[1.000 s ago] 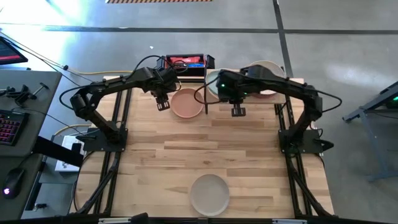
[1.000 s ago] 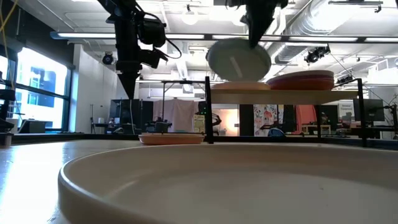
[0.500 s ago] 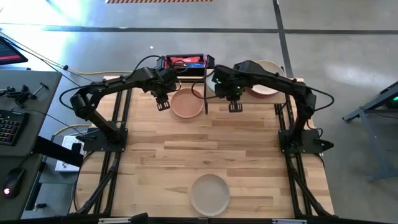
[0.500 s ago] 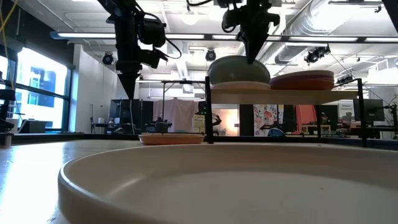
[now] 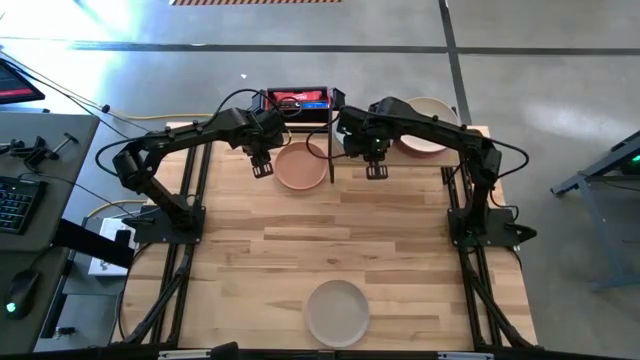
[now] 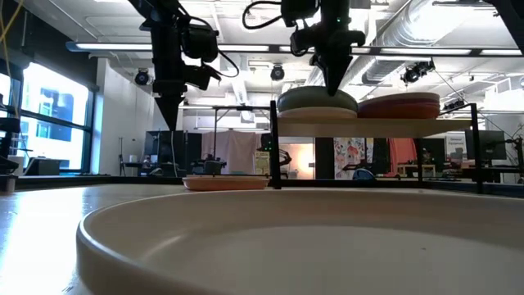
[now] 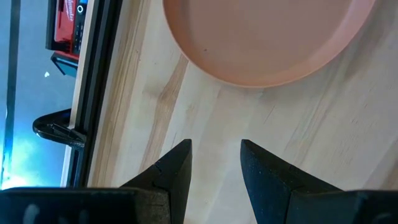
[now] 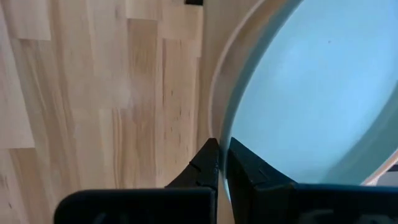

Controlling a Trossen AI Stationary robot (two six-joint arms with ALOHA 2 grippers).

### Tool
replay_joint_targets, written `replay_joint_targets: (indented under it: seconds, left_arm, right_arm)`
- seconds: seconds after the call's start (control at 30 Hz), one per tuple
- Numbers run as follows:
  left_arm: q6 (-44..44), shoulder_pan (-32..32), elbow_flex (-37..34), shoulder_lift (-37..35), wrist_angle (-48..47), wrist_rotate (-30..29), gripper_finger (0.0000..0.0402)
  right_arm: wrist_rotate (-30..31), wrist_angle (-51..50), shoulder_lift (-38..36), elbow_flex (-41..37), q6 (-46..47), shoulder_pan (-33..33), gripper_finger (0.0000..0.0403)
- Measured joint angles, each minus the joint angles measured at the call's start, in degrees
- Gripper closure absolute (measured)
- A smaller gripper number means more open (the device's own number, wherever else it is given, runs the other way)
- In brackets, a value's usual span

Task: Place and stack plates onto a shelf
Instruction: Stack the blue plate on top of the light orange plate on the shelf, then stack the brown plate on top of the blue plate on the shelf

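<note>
My right gripper (image 6: 334,87) is shut on a sage green plate (image 6: 318,100), which lies about level on a cream plate (image 6: 318,112) at the left end of the shelf (image 6: 385,122). A second stack of plates (image 6: 397,105) sits at the shelf's right end. On the table left of the shelf lies a peach plate (image 5: 301,166). My left gripper (image 5: 262,168) hangs open above the table just left of that plate and touches nothing. A cream plate (image 5: 337,312) lies by the table's near edge. My right gripper pinches the green plate's rim (image 8: 219,134) on its near side, one finger inside the plate and one outside. The fingers (image 6: 334,80) come from above, pointing down. The plate sits about level with its underside on the cream plate below.
A black-and-red box (image 5: 298,100) stands at the far edge behind the peach plate. A black shelf leg (image 5: 331,158) rises between the peach plate and my right gripper. Bare wood (image 5: 330,230) spans the middle of the table.
My right gripper has gone down and toward the table's far left with the green plate. The plate hung tilted above the shelf a second ago; now it lies about level on the cream plate there. The gripper has stayed shut.
</note>
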Motion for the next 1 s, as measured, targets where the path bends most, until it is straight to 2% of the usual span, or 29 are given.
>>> replay_joint_targets:
  seconds: [0.3,0.6,0.8,0.87,1.0]
  left_arm:
    - [0.0,0.0,0.0,0.0,0.0,0.0,0.0275]
    - [0.0,0.0,0.0,0.0,0.0,0.0,0.0275]
    - [0.0,0.0,0.0,0.0,0.0,0.1,0.0275]
    - [-0.1,0.0,0.0,0.0,0.0,2.1,0.0275]
    - [0.0,0.0,0.0,0.0,0.6,9.9,0.0275]
  right_arm:
    - [0.1,0.3,0.2,0.0,1.7,-1.0,0.0399]
    - [0.5,0.3,0.2,0.0,1.8,-1.7,0.0339]
    - [2.4,-2.2,0.1,1.2,2.3,-1.1,0.0329]
    - [2.7,-3.3,0.1,2.5,3.5,-0.6,0.0329]
    - [2.1,-4.1,0.0,5.9,7.9,0.5,0.0329]
